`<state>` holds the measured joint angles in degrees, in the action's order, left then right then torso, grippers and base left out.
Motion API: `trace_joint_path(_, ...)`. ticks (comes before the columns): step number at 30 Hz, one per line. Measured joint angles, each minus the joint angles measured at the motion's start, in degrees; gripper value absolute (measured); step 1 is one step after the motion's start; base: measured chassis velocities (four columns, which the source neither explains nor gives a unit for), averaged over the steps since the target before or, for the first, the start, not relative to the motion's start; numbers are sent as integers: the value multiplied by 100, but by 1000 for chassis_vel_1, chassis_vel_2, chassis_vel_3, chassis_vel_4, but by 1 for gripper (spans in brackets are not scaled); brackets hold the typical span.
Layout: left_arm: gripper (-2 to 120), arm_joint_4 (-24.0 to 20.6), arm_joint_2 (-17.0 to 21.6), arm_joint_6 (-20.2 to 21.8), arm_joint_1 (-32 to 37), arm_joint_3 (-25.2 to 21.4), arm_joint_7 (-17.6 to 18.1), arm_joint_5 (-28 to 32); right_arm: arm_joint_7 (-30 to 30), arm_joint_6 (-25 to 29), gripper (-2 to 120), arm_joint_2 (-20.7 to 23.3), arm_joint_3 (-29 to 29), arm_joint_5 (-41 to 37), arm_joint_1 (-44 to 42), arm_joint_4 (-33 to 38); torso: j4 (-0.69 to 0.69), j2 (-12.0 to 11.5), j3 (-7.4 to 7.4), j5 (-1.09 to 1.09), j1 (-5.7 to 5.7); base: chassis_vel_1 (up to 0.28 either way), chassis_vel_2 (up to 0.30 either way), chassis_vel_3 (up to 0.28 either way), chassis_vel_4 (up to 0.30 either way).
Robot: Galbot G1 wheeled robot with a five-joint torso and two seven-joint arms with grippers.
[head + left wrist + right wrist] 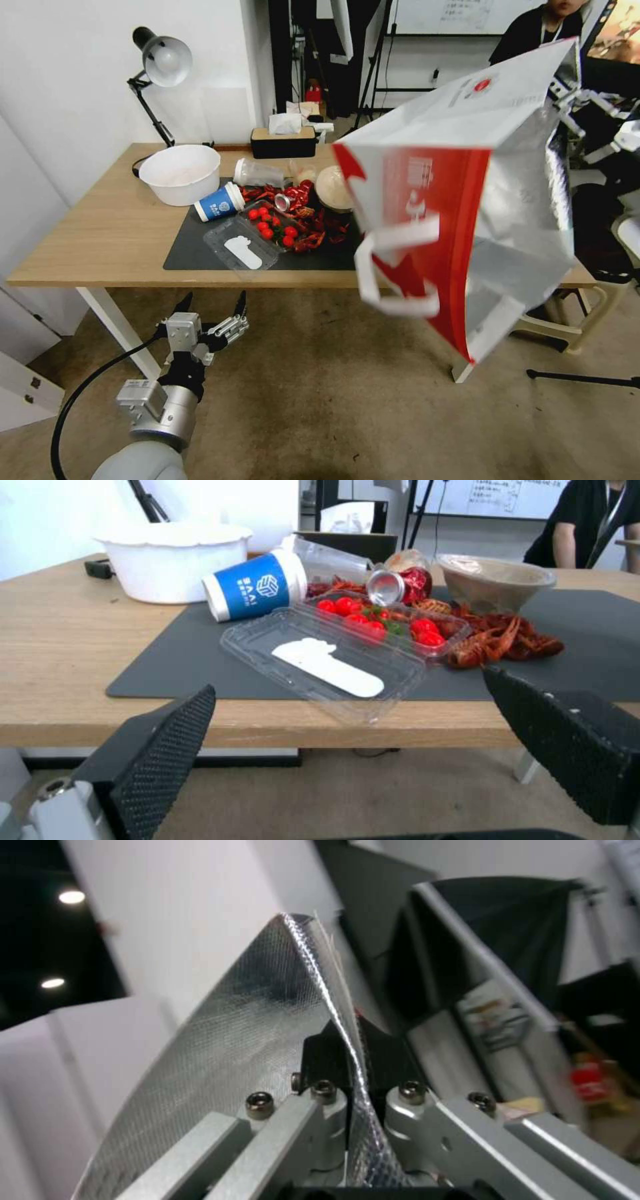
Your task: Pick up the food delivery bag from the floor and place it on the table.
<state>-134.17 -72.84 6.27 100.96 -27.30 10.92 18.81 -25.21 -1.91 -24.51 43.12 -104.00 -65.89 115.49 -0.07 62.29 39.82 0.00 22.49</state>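
The food delivery bag (467,207), white with red panels and silver foil lining, hangs tilted in the air over the right end of the table (100,233). Its white handles (393,267) dangle toward me. My right gripper (348,1052) is shut on the bag's foil-lined rim (253,1030). The left gripper (213,310) is open with nothing in it. It hovers at about table height, just in front of the table's front edge. In the left wrist view the left gripper (348,681) faces the table edge (267,725) with its black pads (167,740) wide apart.
On the dark grey mat (193,250) lie a blue cup (219,202) on its side, a clear box of cherry tomatoes (257,233), red crayfish (313,230) and a paper bowl (333,188). A white bowl (180,173), lamp (160,63) and tissue box (283,141) stand behind. A stool (553,327) is at right.
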Motion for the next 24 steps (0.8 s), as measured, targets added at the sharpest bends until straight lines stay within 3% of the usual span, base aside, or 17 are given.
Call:
trace_joint_path(6, 100, 0, 3, -19, 14, -8, 3, -1, 444, 123, 0, 23, -80, -5, 174, -54, -1, -1, -1, -1, 0, 0, 0, 0, 0)
trace_joint_path(8, 100, -1, 7, -35, 22, -11, 16, -1, 1162, 290, 0, 47, -204, 6, 362, -118, 0, -2, -2, 0, -1, 0, 0, 0, 0)
trace_joint_path(15, 100, -25, 5, -47, 12, 10, 0, -4, 2398, 434, 0, 38, -440, 93, 610, -552, -1, -5, -3, 0, -3, 0, 0, 0, 0)
trace_joint_path(24, 100, -41, 78, -97, 52, -52, -12, 17, 2929, 204, 0, -155, -546, 522, 515, -1009, -1, -7, -5, 0, -4, 0, 0, 0, 0)
